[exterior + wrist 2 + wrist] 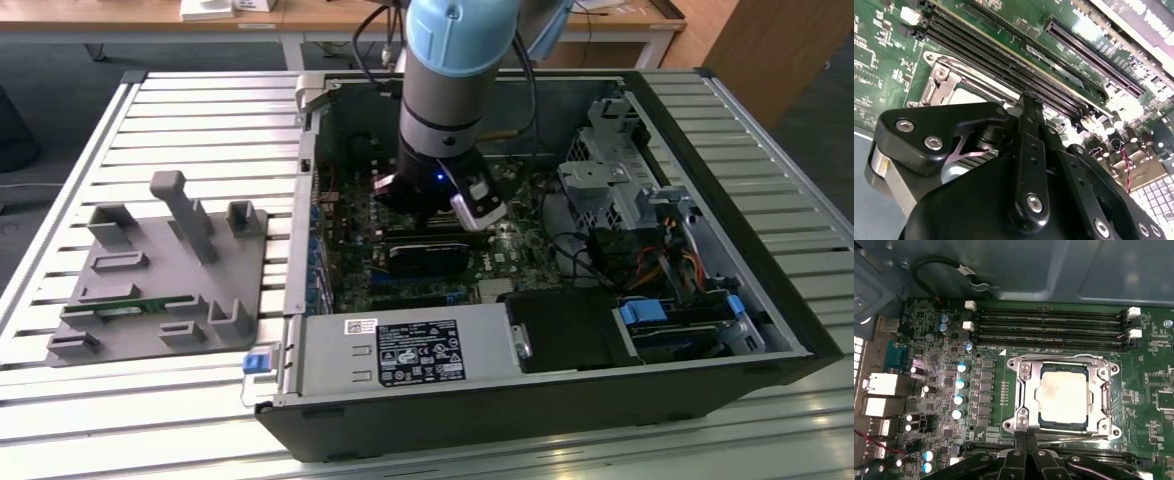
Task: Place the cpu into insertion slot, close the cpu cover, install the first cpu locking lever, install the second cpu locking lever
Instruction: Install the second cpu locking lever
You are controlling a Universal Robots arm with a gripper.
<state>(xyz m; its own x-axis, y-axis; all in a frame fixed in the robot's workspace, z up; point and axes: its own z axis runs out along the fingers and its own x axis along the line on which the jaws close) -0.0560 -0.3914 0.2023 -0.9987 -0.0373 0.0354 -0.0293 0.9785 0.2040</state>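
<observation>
- In the exterior view, a grey fixture plate [160, 275] with upright pegs lies on a slatted metal table [80, 410], at about nine o'clock from the open computer case [561, 400].
- The case lies on its side with the motherboard [360, 215] facing up. The robot arm [454, 70] comes down from twelve o'clock and hides the middle of the board, so the socket area cannot be made out from here.
- A black card [430, 258] sits at about six o'clock from the arm's wrist; a labelled silver power supply [407, 355] lies nearer the camera.
- In the first wrist view, four long memory slots [1049, 325] run across the board at twelve o'clock from the socket.
- The cpu [1063, 394], a pale metal square, lies inside the insertion slot [1062, 422], whose dark rim peeps out around the chip.
- The cpu cover [1026, 390], a silver frame with a window, lies flat around the chip.
- The gripper [1026, 436] hangs at about seven o'clock from the chip. Its two black fingertips [1020, 440] are pressed together with nothing seen between them, and their tips reach the cover's near edge. Whether they touch it is hard to tell.
- A thin rod [1079, 436] runs along that edge, partly hidden by the fingers.
- In the second wrist view, the gripper's black body [1004, 200] blocks most of the socket; a corner of the silver frame [946, 82] shows at ten o'clock.
</observation>
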